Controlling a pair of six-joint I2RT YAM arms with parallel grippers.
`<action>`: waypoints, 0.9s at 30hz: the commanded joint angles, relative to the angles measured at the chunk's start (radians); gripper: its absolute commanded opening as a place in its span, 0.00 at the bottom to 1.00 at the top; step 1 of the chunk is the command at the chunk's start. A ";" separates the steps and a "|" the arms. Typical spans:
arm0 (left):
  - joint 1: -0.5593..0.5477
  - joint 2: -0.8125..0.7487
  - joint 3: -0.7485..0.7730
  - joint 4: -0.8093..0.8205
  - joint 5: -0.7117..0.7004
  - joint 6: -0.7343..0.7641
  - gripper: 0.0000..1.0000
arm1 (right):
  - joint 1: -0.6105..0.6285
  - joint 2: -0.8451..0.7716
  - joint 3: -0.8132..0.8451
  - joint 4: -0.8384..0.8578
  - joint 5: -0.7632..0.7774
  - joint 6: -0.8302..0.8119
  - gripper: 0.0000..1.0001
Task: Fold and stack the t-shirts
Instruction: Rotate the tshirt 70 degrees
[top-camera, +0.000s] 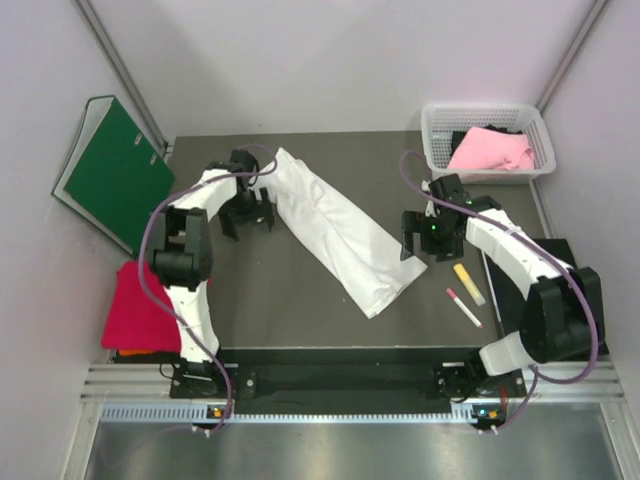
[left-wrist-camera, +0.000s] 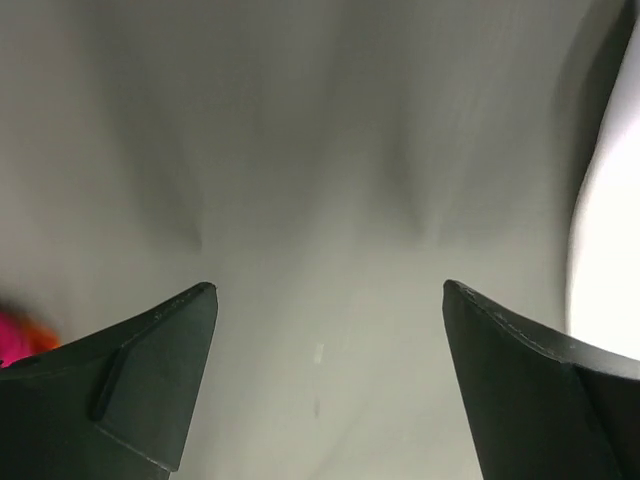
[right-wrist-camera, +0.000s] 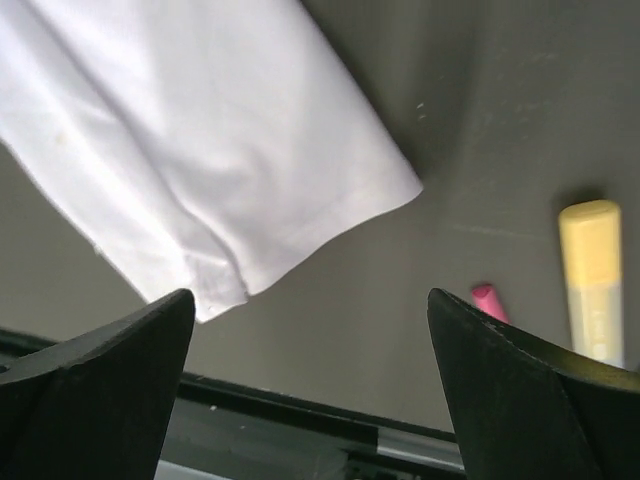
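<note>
White t-shirt (top-camera: 335, 232): plain white, no print, soft grey shading in creases. Crimson-red t-shirt (top-camera: 140, 300): solid pinkish red. Orange t-shirt (top-camera: 132, 352): thin orange strip showing under red. Light pink t-shirt (top-camera: 490, 150): plain pink, against white slotted basket (top-camera: 432, 125). Binder (top-camera: 120, 170): flat green. Table (top-camera: 270, 300): dark matte grey. Yellow marker (top-camera: 468, 283); pink marker (top-camera: 463, 307). Left arm (top-camera: 195, 300), right arm (top-camera: 510, 245): white shells, black joints; cables (top-camera: 146, 262) purple. Left gripper (left-wrist-camera: 330, 290), right gripper (right-wrist-camera: 310, 295): black.
</note>
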 joint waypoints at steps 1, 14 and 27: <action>-0.009 -0.249 -0.181 0.095 0.096 -0.040 0.99 | -0.002 0.113 0.040 0.111 0.131 -0.053 0.98; -0.002 -0.417 -0.223 0.100 0.092 -0.106 0.99 | -0.002 0.311 0.035 0.225 0.099 -0.072 0.40; 0.028 0.002 0.171 0.020 -0.031 -0.140 0.99 | 0.031 0.167 -0.152 0.135 -0.159 -0.029 0.01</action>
